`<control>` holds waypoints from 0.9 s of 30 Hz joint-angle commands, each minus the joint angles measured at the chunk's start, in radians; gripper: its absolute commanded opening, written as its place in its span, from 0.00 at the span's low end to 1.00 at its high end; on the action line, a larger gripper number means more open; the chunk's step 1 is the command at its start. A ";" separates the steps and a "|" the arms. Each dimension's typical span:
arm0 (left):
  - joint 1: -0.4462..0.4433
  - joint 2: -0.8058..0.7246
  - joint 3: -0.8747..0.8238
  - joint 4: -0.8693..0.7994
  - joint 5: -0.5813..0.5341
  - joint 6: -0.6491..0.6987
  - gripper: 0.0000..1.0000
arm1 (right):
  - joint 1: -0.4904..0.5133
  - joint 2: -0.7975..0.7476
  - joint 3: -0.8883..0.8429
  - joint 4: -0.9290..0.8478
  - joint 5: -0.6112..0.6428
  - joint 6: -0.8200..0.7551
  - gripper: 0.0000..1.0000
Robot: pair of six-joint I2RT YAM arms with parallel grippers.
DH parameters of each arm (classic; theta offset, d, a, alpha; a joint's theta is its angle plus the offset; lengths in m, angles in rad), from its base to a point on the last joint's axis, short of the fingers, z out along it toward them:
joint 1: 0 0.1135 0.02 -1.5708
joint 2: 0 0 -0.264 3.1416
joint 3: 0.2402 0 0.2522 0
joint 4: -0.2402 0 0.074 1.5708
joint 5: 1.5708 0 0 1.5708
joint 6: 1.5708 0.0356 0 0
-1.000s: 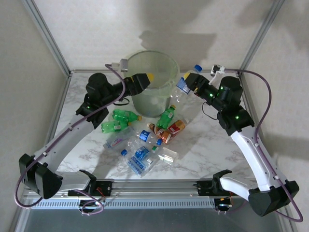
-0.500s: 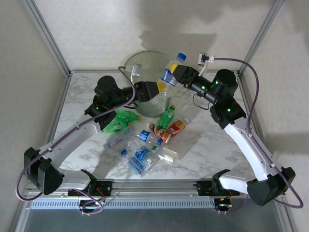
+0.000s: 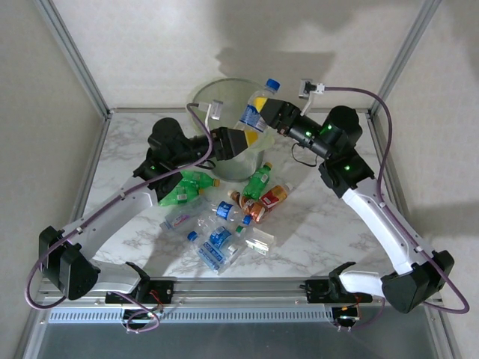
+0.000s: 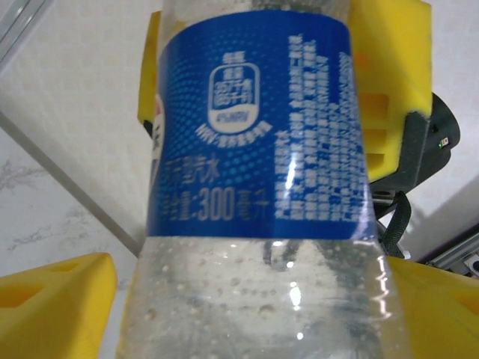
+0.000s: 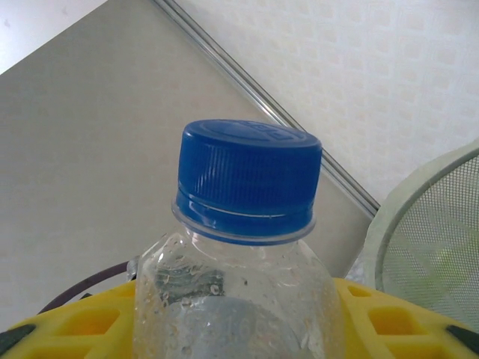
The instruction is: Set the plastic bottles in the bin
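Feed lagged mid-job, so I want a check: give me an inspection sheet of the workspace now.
Surface: marble table, bottles lying near its middle.
Job's things: bin upright at the back; held bottle, blue cap, by its rim; loose bottles heaped in front of it.
Clutter: nothing seen.
Grippers: right gripper shut on held bottle; left gripper open, fingers either side of that bottle's lower body.
Cables: purple cables loop off both arms.
Surroundings: metal frame, pale walls.
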 commanded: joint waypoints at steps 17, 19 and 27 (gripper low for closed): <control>-0.004 -0.015 0.054 -0.112 -0.087 0.167 0.65 | 0.014 -0.012 0.032 -0.013 0.050 -0.006 0.66; -0.001 -0.023 0.056 -0.144 -0.122 0.200 0.65 | 0.014 -0.020 0.031 -0.038 0.075 -0.014 0.77; -0.004 -0.059 0.126 -0.399 -0.375 0.455 0.63 | 0.013 -0.016 0.115 -0.275 0.159 -0.087 0.94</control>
